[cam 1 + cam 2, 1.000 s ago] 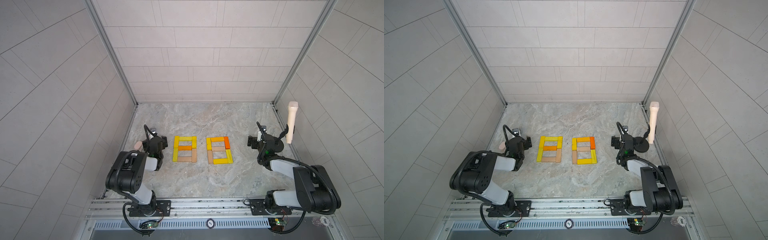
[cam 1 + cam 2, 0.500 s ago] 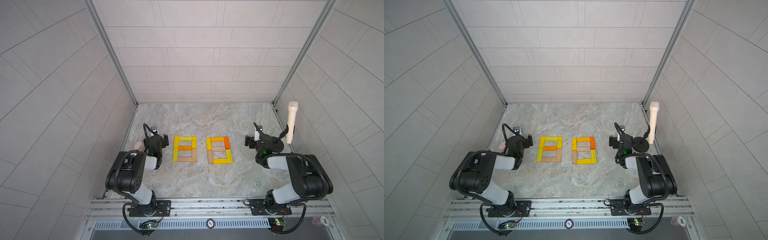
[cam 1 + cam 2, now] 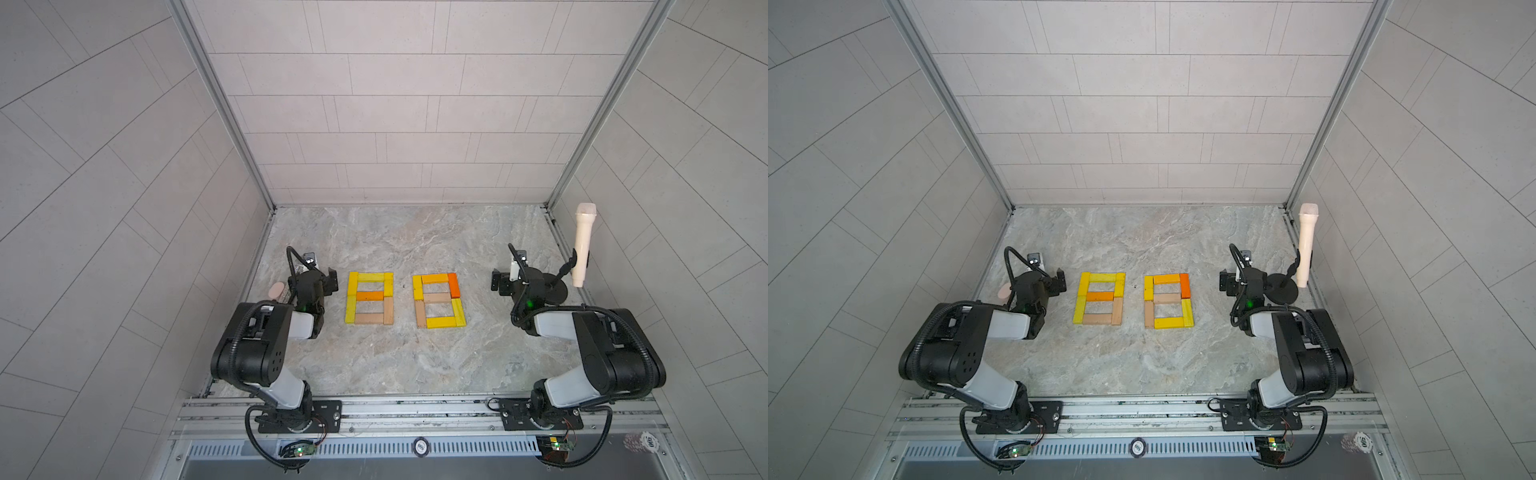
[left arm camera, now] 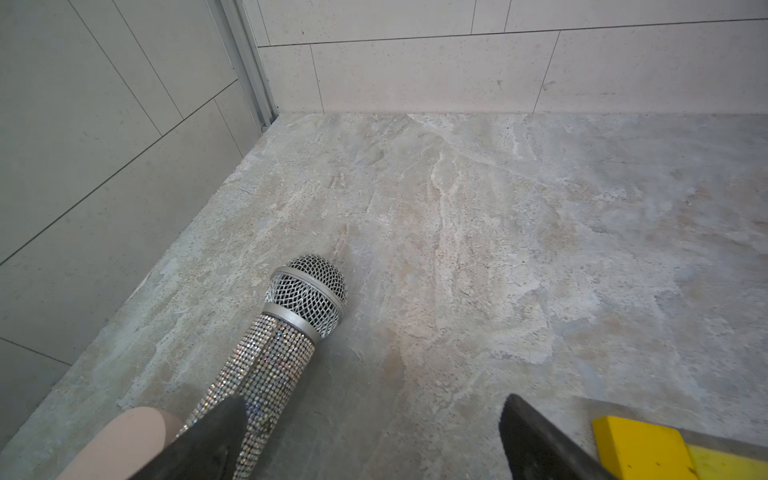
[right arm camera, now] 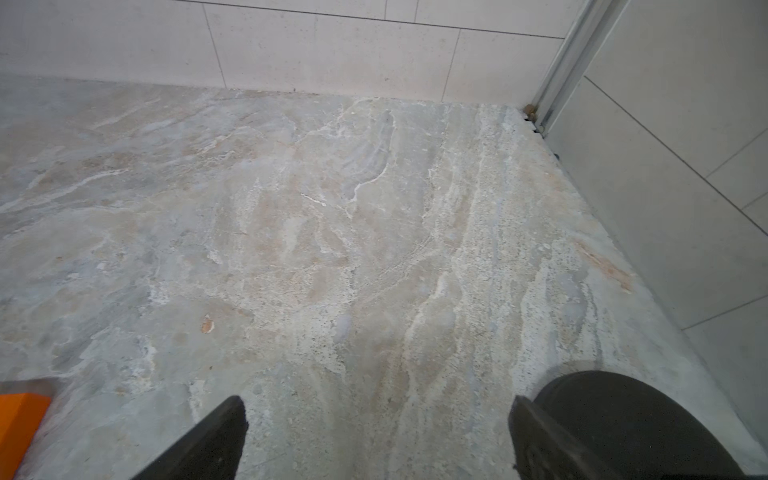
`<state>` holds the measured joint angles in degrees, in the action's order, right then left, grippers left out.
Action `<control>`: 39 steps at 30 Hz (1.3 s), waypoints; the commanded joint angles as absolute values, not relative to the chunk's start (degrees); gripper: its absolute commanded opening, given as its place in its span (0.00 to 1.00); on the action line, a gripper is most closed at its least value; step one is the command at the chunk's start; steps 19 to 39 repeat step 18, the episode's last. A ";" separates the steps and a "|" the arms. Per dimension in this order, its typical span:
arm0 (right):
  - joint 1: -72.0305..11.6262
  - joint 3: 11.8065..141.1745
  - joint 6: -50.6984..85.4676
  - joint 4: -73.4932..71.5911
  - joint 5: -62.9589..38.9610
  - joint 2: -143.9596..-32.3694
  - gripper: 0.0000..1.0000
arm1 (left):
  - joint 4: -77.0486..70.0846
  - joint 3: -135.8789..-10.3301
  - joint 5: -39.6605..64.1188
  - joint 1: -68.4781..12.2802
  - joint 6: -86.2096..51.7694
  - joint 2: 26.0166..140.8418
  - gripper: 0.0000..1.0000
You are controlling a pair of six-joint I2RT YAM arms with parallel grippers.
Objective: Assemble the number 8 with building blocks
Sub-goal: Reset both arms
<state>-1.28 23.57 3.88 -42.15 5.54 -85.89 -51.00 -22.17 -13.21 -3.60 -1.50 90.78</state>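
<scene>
The building blocks [image 3: 370,296] lie between the left gripper [image 4: 372,401] and right gripper [image 5: 377,401], touching neither; both grippers' jaws are spread and empty.

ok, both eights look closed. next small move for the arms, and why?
Probably no block move: just park both arms. The left gripper and right gripper stand open, empty and clear of the work. The eight of yellow, orange and tan wooden bars and the twin eight beside it each show seven bars, no gap visible.

Matt wooden building blocks [image 3: 370,296] on rough, stone-look table [image 3: 395,365]
</scene>
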 commanded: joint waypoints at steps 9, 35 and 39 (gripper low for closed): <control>-3.25 25.17 2.69 -40.69 10.57 -86.66 1.00 | -52.64 -22.80 -15.06 -3.22 -1.21 90.97 1.00; -3.25 25.27 2.75 -40.52 10.72 -86.66 1.00 | -52.64 -22.76 -15.11 -3.18 -1.21 90.97 1.00; -3.25 25.27 2.75 -40.52 10.72 -86.66 1.00 | -52.64 -22.76 -15.11 -3.18 -1.21 90.97 1.00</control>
